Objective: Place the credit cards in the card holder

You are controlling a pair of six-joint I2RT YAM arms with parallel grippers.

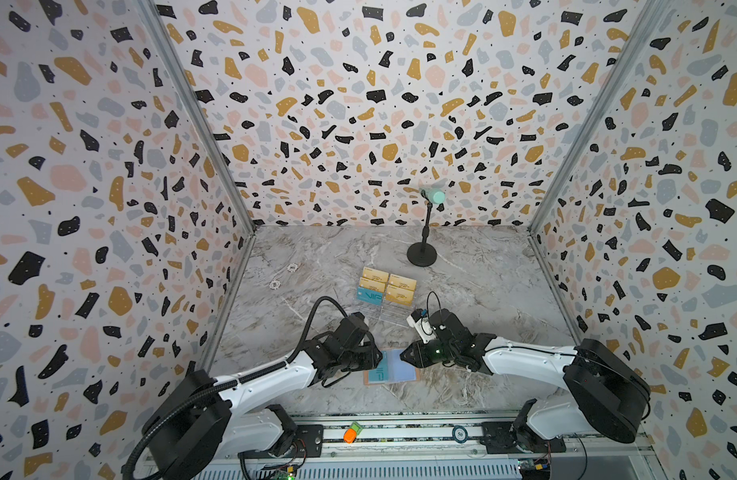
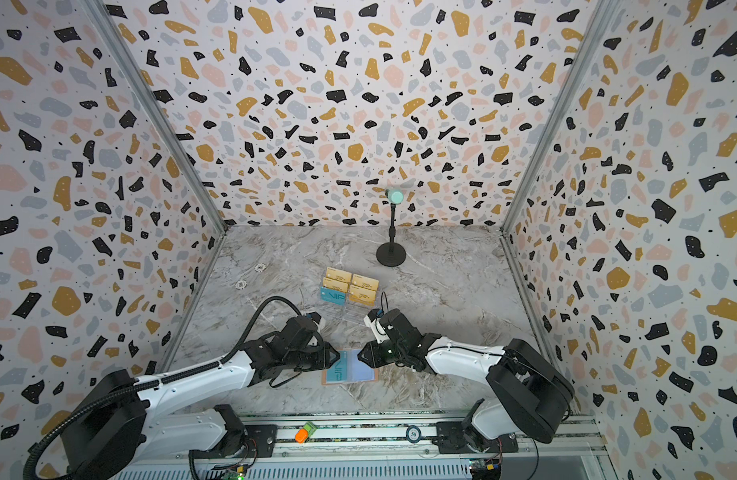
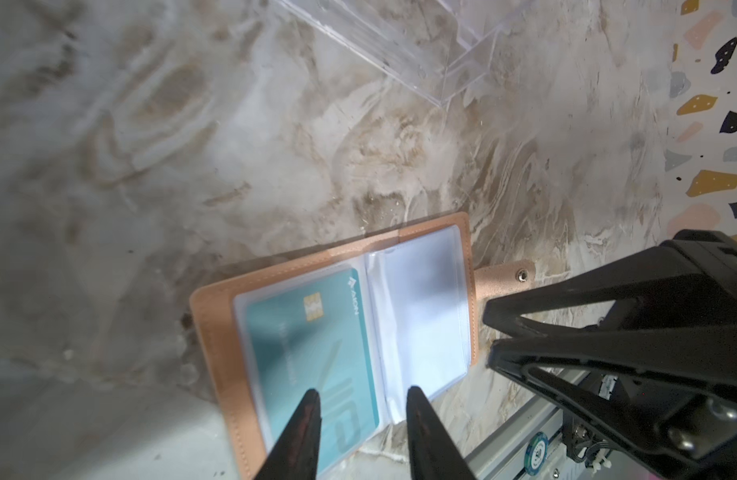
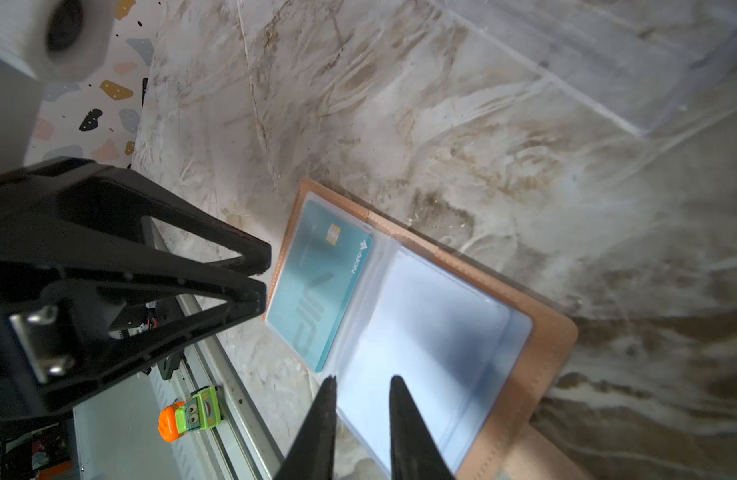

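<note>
A: Marble-patterned tabletop (image 1: 483, 266), grey veined with brown, and terrazzo-print walls on three sides. Which containers do we have?

B: Two. At 6 o'clock on the table we see the card holder (image 3: 217, 332) lying open and flat. It has a salmon leather-like cover with stitched edges, glossy clear sleeves inside, and a tab with a round metal snap (image 3: 523, 275).

A: And in it?

B: One teal VIP card (image 3: 300, 353), chip showing, in the sleeve on the 9 o'clock page. The 3 o'clock page shows pale clear plastic.

A: The other?

B: At 12 o'clock from the holder stands a clear acrylic tiered rack (image 1: 385, 316), hard-edged. Four gold cards (image 1: 402, 284) and another teal card (image 1: 370, 296) stand in its tiers.

A: The claws?

B: We see the left gripper (image 3: 363, 390) at the holder's 9 o'clock, black tapered fingers moderately parted over the teal VIP card, nothing between them. The right gripper (image 4: 363, 378) is at 3 o'clock, with a narrower gap over the clear page, gripping nothing. We cannot tell whether the tips touch the plastic.
</note>
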